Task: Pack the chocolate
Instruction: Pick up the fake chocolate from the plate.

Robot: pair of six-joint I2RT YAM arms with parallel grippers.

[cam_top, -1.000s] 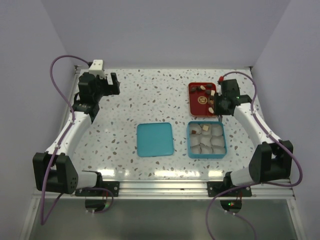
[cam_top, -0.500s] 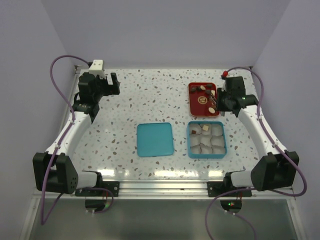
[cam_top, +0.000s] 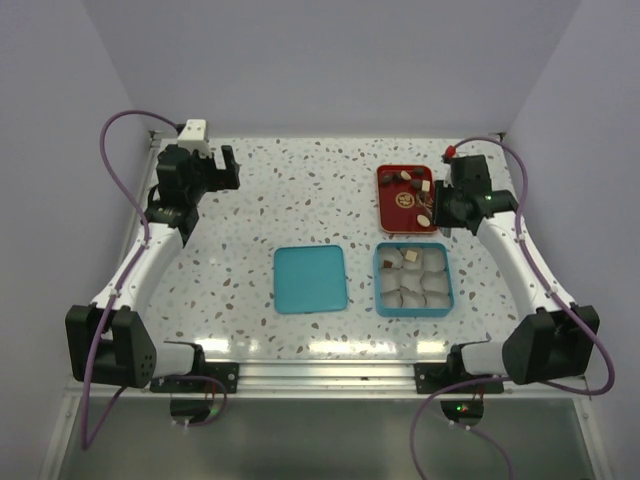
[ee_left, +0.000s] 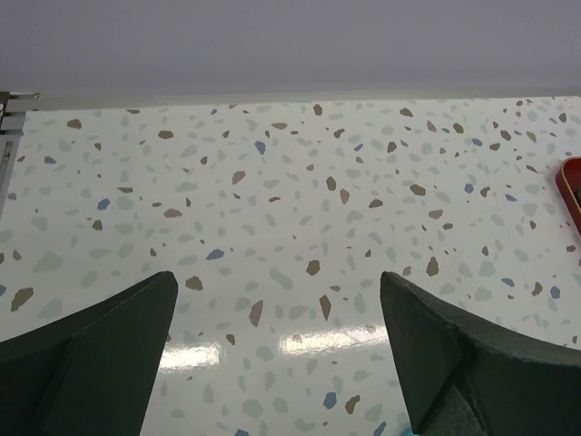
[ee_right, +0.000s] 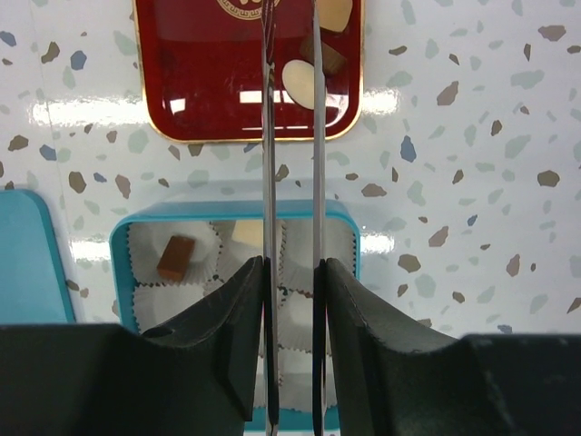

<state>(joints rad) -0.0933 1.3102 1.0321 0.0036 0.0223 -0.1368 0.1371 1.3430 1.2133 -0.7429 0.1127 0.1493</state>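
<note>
Several small chocolate pieces (cam_top: pixel 404 180) lie on the red tray (cam_top: pixel 386 214) at the back right. My right gripper (cam_top: pixel 441 206) is shut on thin metal tongs (ee_right: pixel 269 136), whose two blades reach out over the tray (ee_right: pixel 191 100). A cream-white oval chocolate (ee_right: pixel 296 82) lies between the blade tips, with a brown piece (ee_right: pixel 330 56) just to its right. The teal box (cam_top: pixel 378 282) holds crinkled paper cups; a brown chocolate (ee_right: pixel 175 257) and a cream piece (ee_right: pixel 245 232) sit in its back cups. At the far back left, my left gripper (cam_top: pixel 226 168) stands open over bare table.
The teal lid (cam_top: pixel 310 278) lies flat left of the box, and its edge shows in the right wrist view (ee_right: pixel 25 263). An edge of the red tray (ee_left: pixel 574 186) shows at the far right of the left wrist view. The back wall stands close behind the tray.
My right arm has risen a little, keeping the tongs over the tray's right side. The left arm has not moved.
</note>
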